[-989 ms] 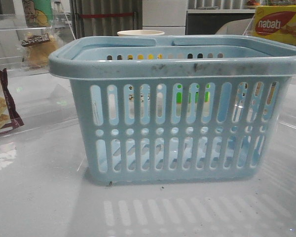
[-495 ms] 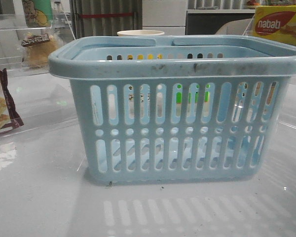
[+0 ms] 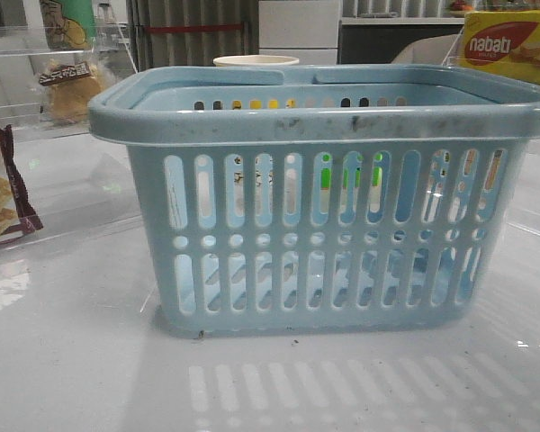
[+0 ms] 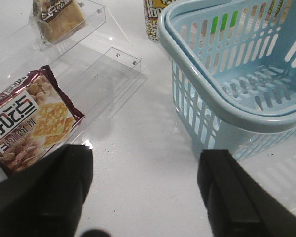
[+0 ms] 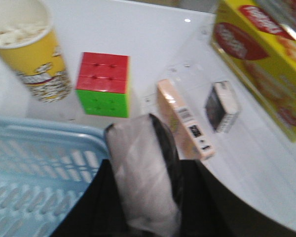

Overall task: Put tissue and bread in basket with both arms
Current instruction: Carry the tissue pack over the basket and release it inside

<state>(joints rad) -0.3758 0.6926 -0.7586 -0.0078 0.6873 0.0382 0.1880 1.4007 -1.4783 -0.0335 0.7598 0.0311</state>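
Note:
The light-blue basket (image 3: 315,121) stands mid-table; it also shows in the left wrist view (image 4: 246,111) and the right wrist view (image 5: 34,148). My right gripper (image 5: 148,197) is shut on the tissue (image 5: 143,168), a greyish pack with a dark edge, held beside the basket's rim. My left gripper (image 4: 145,192) is open and empty over bare table, between the cracker packet and the basket. The bread (image 4: 59,19) lies in its clear packet on a clear shelf, also in the front view (image 3: 67,85). Neither gripper shows in the front view.
A dark-edged cracker packet (image 4: 24,123) lies on a clear acrylic stand (image 4: 108,74). Behind the basket are a popcorn cup (image 5: 29,49), a Rubik's cube (image 5: 103,84), an orange box (image 5: 182,118), a small dark box (image 5: 222,106) and a yellow nabati box (image 5: 266,54).

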